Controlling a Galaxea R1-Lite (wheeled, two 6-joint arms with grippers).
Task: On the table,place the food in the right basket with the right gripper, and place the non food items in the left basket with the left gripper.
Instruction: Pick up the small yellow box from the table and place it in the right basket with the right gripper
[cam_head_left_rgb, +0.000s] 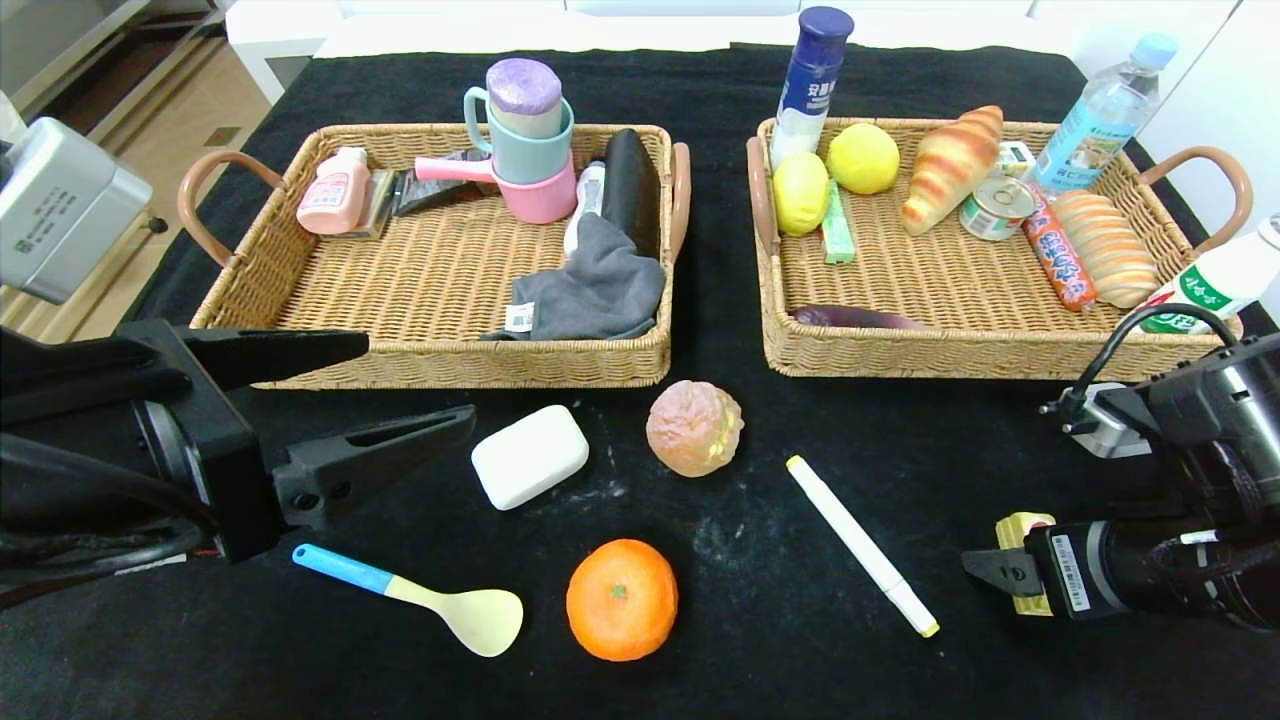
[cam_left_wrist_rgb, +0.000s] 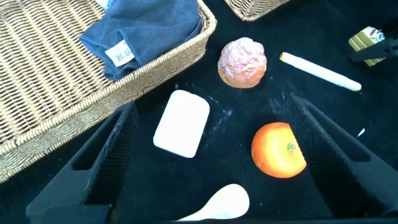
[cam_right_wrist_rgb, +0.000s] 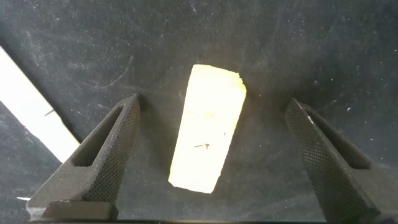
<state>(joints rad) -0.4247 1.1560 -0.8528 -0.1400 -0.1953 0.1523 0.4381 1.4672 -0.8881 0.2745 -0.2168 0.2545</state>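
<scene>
Pincers of both arms stand spread and empty above the black tabletop (cam_head_left_rgb: 820, 80). Landmark: the orange (cam_head_left_rgb: 621, 599), at the front centre.

Left of the orange: left pincer (cam_head_left_rgb: 400, 400), jaws wide, hovering high in front of the left basket (cam_head_left_rgb: 430, 365); under it a spoon (cam_head_left_rgb: 420, 598) and, nearer the basket, a white soap bar (cam_head_left_rgb: 529, 456). The basket already holds cups, a bottle and a grey cloth.

Behind the orange: a pink pastry (cam_head_left_rgb: 694, 427), near both baskets' front walls.

Right of the orange: a white marker (cam_head_left_rgb: 862, 545) lying aslant; beyond it the right pincer (cam_right_wrist_rgb: 211, 155), low over the tabletop, straddling a small yellow block (cam_right_wrist_rgb: 208, 137) without touching it. The right basket (cam_head_left_rgb: 990, 355), behind, holds lemons, bread, a can and sausage.

Risks: whether the block is food cannot be told, so the right pincer may missort it. The marker lies just beside one finger (cam_right_wrist_rgb: 102, 158); closing off-centre could nudge it away. The orange may roll if clipped.
</scene>
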